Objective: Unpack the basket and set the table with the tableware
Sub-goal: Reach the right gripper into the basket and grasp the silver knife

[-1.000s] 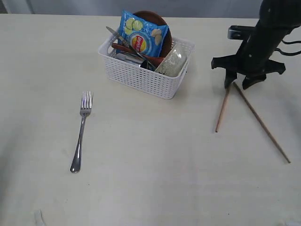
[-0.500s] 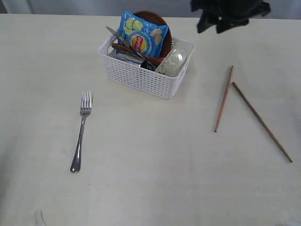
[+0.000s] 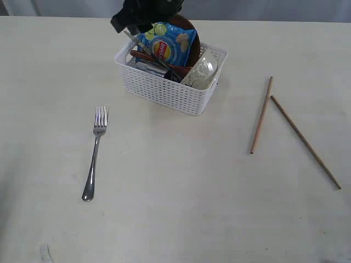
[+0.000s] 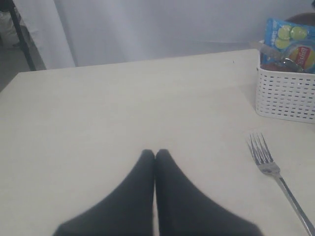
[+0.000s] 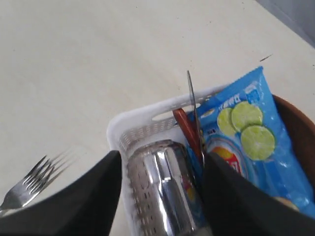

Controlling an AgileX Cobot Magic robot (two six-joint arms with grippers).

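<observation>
The white basket [image 3: 170, 87] stands at the back middle of the table [image 3: 181, 192]. In it are the steel cup [image 5: 170, 187], the knife [image 5: 193, 108], the reddish-brown spoon [image 5: 187, 130], the off-white bowl [image 3: 201, 70] and the brown plate [image 3: 189, 33]. My right gripper [image 5: 162, 157] hangs open over the basket's far left corner [image 3: 140, 13], its fingers either side of the cup and above it. The fork [image 3: 94, 150] lies left of the basket. Two chopsticks [image 3: 261, 115] [image 3: 304, 141] lie at the right. My left gripper [image 4: 155, 153] is shut and empty, high over bare table near the fork [image 4: 273, 172].
A blue chip bag [image 3: 166, 44] leans in the basket against the plate and covers part of the tableware. The table's far edge runs just behind the basket. A small pale object [image 3: 45, 253] lies at the front left.
My right arm left the two chopsticks lying on the table, rose, and swept left across the back to above the basket's far left corner. Nothing else moved.
</observation>
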